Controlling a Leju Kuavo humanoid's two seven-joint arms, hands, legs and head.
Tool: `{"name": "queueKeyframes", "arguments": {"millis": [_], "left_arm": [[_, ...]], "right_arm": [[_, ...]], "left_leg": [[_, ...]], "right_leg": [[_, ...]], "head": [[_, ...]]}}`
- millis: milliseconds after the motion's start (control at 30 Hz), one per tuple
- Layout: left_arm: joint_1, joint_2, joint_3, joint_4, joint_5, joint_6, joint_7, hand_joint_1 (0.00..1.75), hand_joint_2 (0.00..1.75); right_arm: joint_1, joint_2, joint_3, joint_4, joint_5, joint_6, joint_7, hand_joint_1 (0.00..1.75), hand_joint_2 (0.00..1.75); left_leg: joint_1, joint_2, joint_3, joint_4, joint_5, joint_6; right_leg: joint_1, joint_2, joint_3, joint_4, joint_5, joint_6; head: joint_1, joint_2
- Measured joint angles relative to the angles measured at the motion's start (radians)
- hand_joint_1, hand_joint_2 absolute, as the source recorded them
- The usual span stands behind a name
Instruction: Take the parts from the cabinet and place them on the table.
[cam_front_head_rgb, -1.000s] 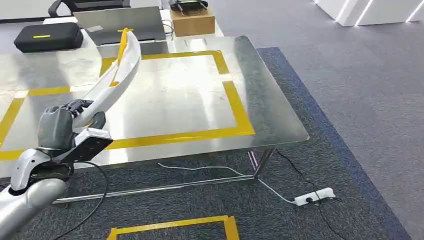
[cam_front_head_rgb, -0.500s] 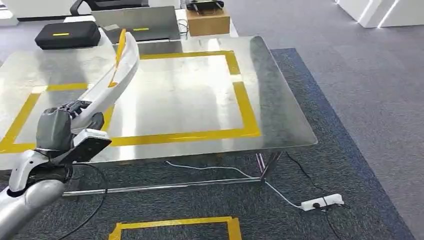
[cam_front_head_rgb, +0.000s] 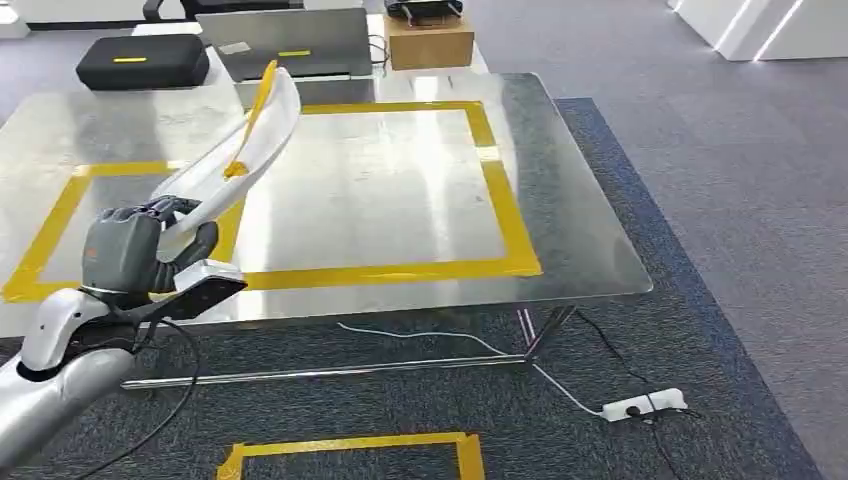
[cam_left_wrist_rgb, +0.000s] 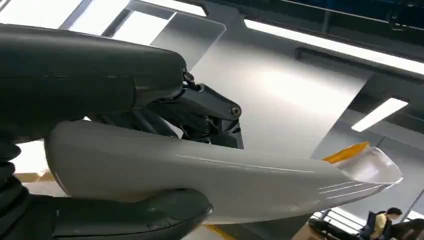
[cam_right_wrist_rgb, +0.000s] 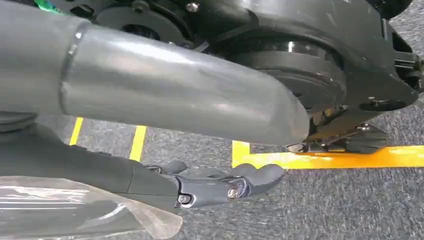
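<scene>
A long curved white part with a yellow strip near its tip rises slanting over the left side of the steel table. My left hand grips its lower end, just at the table's near edge. In the left wrist view the white part runs between the thumb and the dark fingers of that hand. My right hand hangs low over the carpet with its fingers stretched out. A clear plastic sheet lies right against its underside; whether the hand holds it I cannot tell.
Yellow tape marks a rectangle on the tabletop. Behind the table stand a black case, a grey laptop and a cardboard box. On the carpet lie a white power strip with its cable and a yellow tape frame.
The camera has turned, so the table and floor sit further right in the picture. My left hand keeps its grip on the white part, whose tip leans slightly more to the right.
</scene>
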Motion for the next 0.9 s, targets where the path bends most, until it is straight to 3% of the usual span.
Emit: {"name": "queueKeyframes", "arguments": {"millis": [367, 667, 900], "left_arm": [[-0.071, -0.004, -0.006, 0.120, -0.042, -0.037, 0.096, 1.75, 1.75], [-0.100, -0.007, -0.003, 0.169, -0.055, -0.058, 0.134, 1.75, 1.75], [-0.168, 0.000, -0.003, 0.271, -0.149, -0.144, 0.239, 1.75, 1.75]], "right_arm": [[-0.008, 0.000, 0.009, 0.010, 0.000, 0.006, 0.002, 0.00, 0.00], [-0.008, 0.000, 0.008, 0.012, 0.000, 0.000, 0.003, 0.00, 0.00], [-0.009, 0.000, 0.008, 0.013, 0.000, -0.006, 0.009, 0.00, 0.00]], "left_leg": [[0.002, 0.000, 0.000, 0.000, 0.001, 0.001], [0.003, 0.000, 0.000, 0.000, 0.001, 0.001], [0.003, 0.000, 0.000, 0.000, 0.001, 0.001]], "right_leg": [[0.003, 0.000, -0.001, 0.001, 0.000, 0.000], [0.003, 0.001, -0.001, 0.001, 0.000, 0.000], [0.003, 0.001, -0.001, 0.001, 0.000, 0.000]], "head": [[-0.001, 0.000], [0.000, 0.000], [0.000, 0.000]]}}
